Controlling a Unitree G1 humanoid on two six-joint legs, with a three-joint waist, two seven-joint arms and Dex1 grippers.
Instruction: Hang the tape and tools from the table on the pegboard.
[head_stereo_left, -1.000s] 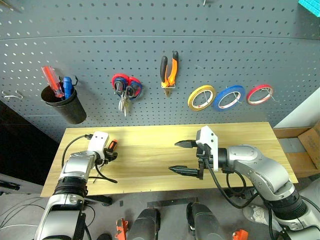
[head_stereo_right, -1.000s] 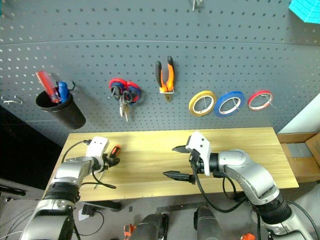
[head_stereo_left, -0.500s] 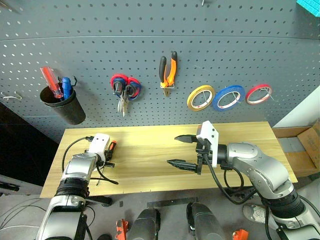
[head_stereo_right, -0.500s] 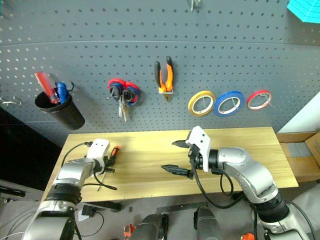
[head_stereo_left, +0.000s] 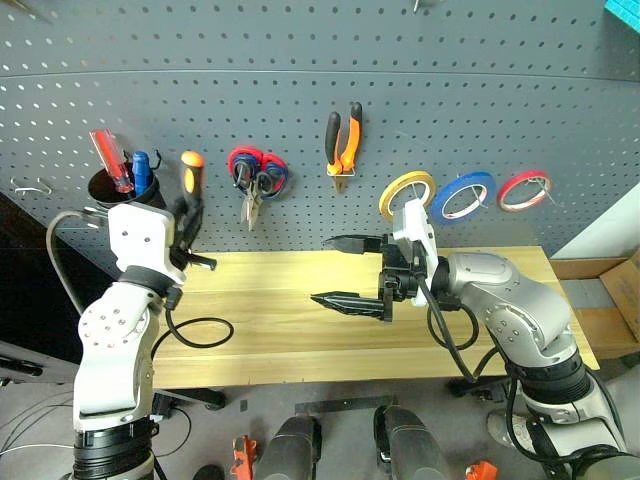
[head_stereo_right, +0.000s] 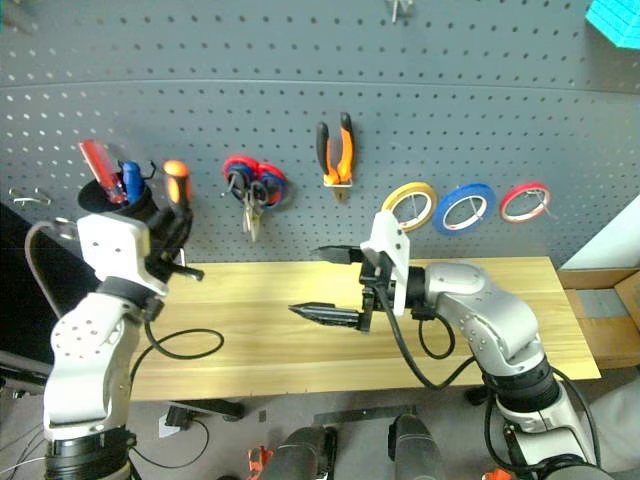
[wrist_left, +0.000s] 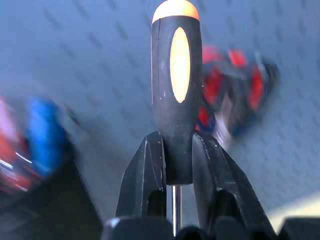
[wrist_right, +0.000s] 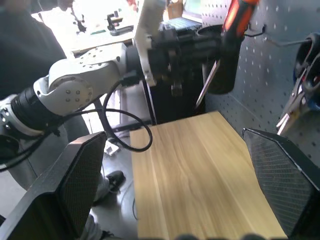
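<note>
My left gripper (head_stereo_left: 186, 222) is shut on the orange-and-black screwdriver (head_stereo_left: 190, 176). It holds the screwdriver upright, handle up, in front of the pegboard (head_stereo_left: 480, 80), just right of a black cup (head_stereo_left: 100, 187). In the left wrist view its fingers (wrist_left: 150, 165) clamp the lower handle of the screwdriver (wrist_left: 173, 100). My right gripper (head_stereo_left: 322, 270) hangs open and empty over the middle of the table (head_stereo_left: 280, 325). On the pegboard hang the blue tape (head_stereo_left: 462, 196), the orange-and-black pliers (head_stereo_left: 342, 138) and the black scissors (head_stereo_left: 248, 205).
The cup holds a red screwdriver (head_stereo_left: 108, 160) and a blue-handled tool (head_stereo_left: 140, 170). Red-and-blue scissors (head_stereo_left: 258, 163) share the black scissors' hook. Yellow tape (head_stereo_left: 405, 193) and red tape (head_stereo_left: 523, 189) flank the blue ring. A cardboard box (head_stereo_left: 605, 290) sits right of the table.
My left gripper shut on the screwdriver lying on the table and lifted it high to the pegboard beside the cup. The right gripper rose a little and stayed open.
</note>
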